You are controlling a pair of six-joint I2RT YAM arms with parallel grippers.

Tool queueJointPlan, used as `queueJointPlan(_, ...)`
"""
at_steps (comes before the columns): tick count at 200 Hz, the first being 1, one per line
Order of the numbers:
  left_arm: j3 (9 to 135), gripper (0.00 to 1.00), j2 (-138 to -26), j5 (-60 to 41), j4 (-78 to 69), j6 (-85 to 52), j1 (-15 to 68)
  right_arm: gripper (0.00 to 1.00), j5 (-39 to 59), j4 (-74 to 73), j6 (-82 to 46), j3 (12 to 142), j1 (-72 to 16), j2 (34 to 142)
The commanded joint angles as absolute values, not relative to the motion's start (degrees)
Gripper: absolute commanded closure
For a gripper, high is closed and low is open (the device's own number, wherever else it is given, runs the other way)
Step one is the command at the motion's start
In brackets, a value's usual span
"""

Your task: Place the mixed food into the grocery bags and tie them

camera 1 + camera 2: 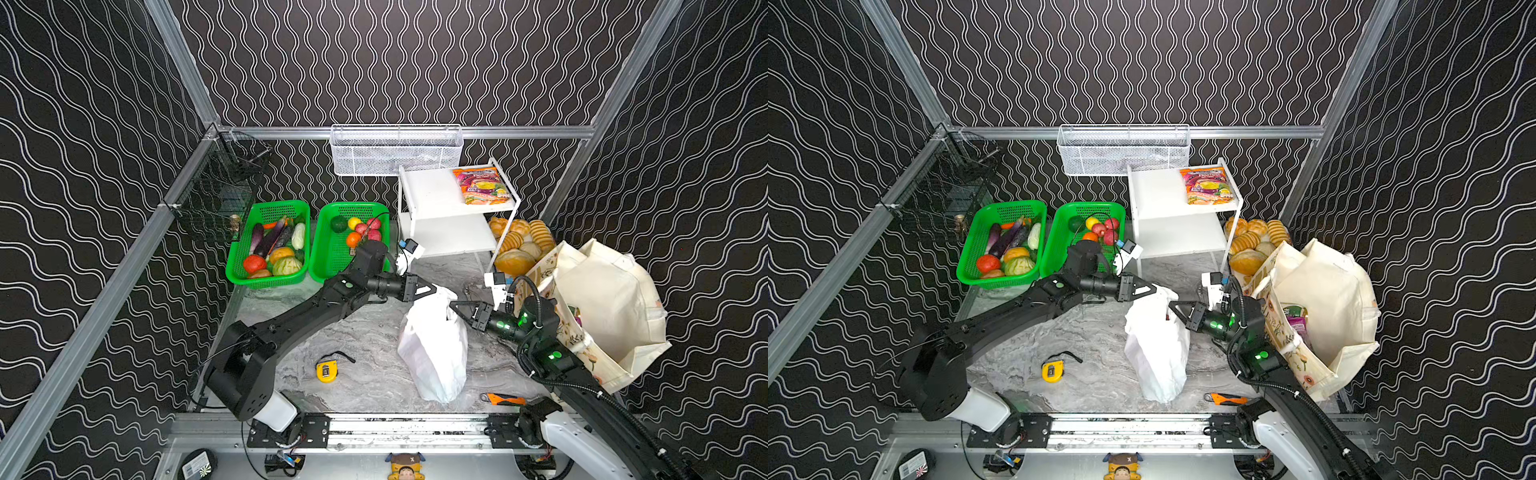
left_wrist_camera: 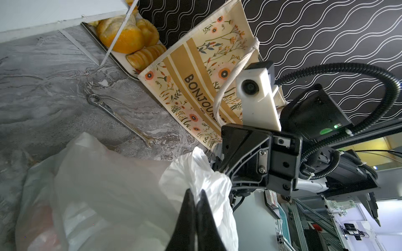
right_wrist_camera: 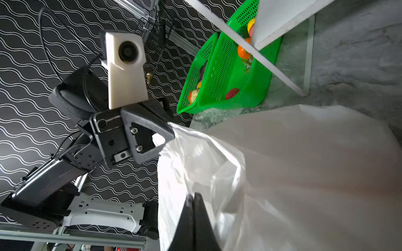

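Note:
The white plastic grocery bag (image 1: 432,345) (image 1: 1156,345) stands mid-table, reddish food showing dimly through its side (image 2: 39,219). My left gripper (image 1: 434,289) (image 1: 1156,289) (image 2: 195,191) is shut on bunched plastic at the bag's top. From the opposite side, my right gripper (image 1: 451,305) (image 1: 1170,306) (image 3: 192,194) is shut on the bag's top edge. The cream cloth tote (image 1: 602,307) (image 1: 1325,299) (image 2: 195,71) stands open at the right, with a green can (image 1: 1292,311) and a purple packet (image 1: 1299,326) inside. A pink-purple snack packet (image 1: 482,185) lies on the white shelf.
Toy fruits lie in a green basket (image 1: 332,266); a second green basket (image 1: 239,266) holds vegetables. Also here: white shelf (image 1: 432,195), bread tray (image 1: 519,245), wrench (image 2: 119,119), yellow tape measure (image 1: 327,370), orange cutter (image 1: 503,400), and wire baskets (image 1: 395,149) on the walls.

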State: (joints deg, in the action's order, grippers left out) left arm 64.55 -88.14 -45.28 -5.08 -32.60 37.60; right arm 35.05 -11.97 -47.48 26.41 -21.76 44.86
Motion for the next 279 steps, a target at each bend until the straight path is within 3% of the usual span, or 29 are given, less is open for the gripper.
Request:
queueJointPlan(1,64.6,1.0,-88.21,-46.85,-8.63,-33.36,37.62,0.99,36.6,-13.72,-47.9,26.54,-21.83,45.23)
queueJointPlan(18,63.99,1.0,-88.22,-48.15,-10.77,-34.45,37.62,0.97,37.36,-14.8,-48.36,27.06,-21.88,46.27)
queueJointPlan(36,64.28,1.0,-88.25,-48.75,-10.02,-34.0,37.7,0.86,36.64,-17.15,-49.74,26.92,-21.8,46.54)
queueJointPlan(64,64.56,1.0,-87.9,-48.78,-8.68,-33.23,37.68,0.79,36.39,-18.82,-49.57,28.07,-21.8,47.4)
queueJointPlan(171,64.86,1.0,-88.33,-48.2,-8.61,-33.6,37.71,0.74,42.6,-19.4,-50.72,27.65,-21.88,47.39)
queueJointPlan(232,65.04,1.0,-88.51,-48.49,-8.76,-33.59,37.97,0.83,42.69,-19.46,-49.91,29.67,-22.32,49.22)
queueJointPlan(279,65.09,1.0,-88.42,-48.78,-8.65,-33.42,38.06,0.81,39.1,-16.69,-47.58,30.85,-22.94,50.03)
